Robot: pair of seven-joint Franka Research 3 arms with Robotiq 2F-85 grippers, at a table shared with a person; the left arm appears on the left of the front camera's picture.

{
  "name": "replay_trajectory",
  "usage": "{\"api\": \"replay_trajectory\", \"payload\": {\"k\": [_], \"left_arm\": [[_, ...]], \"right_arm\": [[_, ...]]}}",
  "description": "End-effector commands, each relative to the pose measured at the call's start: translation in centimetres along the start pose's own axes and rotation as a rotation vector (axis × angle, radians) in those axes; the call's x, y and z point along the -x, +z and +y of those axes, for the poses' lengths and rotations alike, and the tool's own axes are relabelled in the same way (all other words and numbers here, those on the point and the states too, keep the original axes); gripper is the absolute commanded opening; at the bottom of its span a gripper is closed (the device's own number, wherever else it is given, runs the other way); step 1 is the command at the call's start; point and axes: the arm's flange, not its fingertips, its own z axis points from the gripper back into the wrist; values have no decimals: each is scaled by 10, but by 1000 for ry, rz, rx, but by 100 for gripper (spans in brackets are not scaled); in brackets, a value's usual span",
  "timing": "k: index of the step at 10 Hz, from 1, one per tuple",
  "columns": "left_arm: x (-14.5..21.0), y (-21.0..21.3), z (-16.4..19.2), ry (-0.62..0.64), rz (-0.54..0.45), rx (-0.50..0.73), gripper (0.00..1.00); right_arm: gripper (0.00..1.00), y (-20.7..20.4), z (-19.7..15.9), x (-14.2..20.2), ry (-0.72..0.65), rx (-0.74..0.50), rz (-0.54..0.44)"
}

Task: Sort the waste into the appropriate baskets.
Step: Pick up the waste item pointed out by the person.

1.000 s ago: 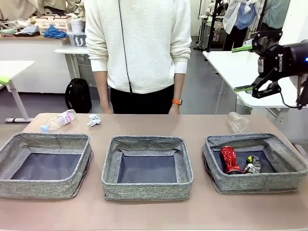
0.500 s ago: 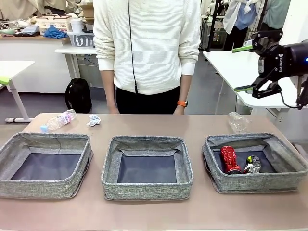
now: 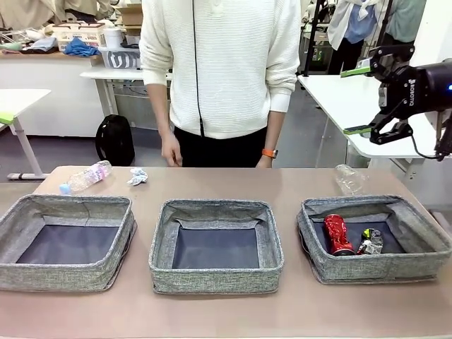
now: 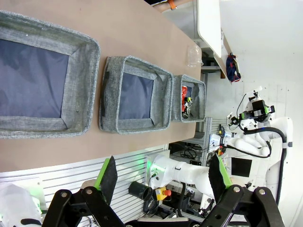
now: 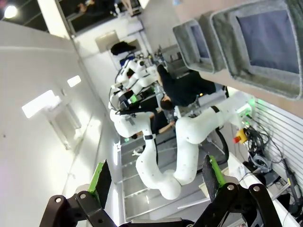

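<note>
My right hand (image 3: 357, 100) hangs raised at the right side of the front view, well above everything on the table (image 3: 212, 311). Its green-padded fingers are spread wide, with nothing between them and touching nothing. My left hand (image 4: 163, 172) shows on its own wrist camera, equally wide and empty, and well apart from the row of baskets. The left basket (image 3: 67, 205) and the middle basket (image 3: 215, 208) show only their dark floors. The right basket (image 3: 374, 268) holds the red can (image 3: 336, 233), dented and lying on its side. The silver-black can (image 3: 370, 241) lies just beside it, towards the basket's right. On the bare table behind the left basket, a clear bottle (image 3: 88, 176) with a pale label lies on its side. The white paper wad (image 3: 138, 176) sits near it, to its right. A crushed clear bottle (image 3: 349, 179) lies behind the right basket, close to its far wall. The person (image 3: 222, 70) stands at the far edge in a white sweater, arms hanging down.
</note>
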Motion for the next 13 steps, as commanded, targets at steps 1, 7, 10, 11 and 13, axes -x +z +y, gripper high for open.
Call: {"api": "replay_trajectory", "payload": {"k": [1,7,10,11,13], "left_arm": [[-1,-1,0,-18,1,19,100],[-1,-1,0,-18,1,19,100],[0,0,0,0,0,0,100],[-10,-18,-12,-161,36,-141,100],[-56,-105,-19,-478,-197,-853,100]], "right_arm": [[100,0,2,0,-19,12,-6],[100,0,2,0,-19,12,-6],[100,0,2,0,-19,12,-6],[100,0,2,0,-19,12,-6],[100,0,2,0,-19,12,-6]]}}
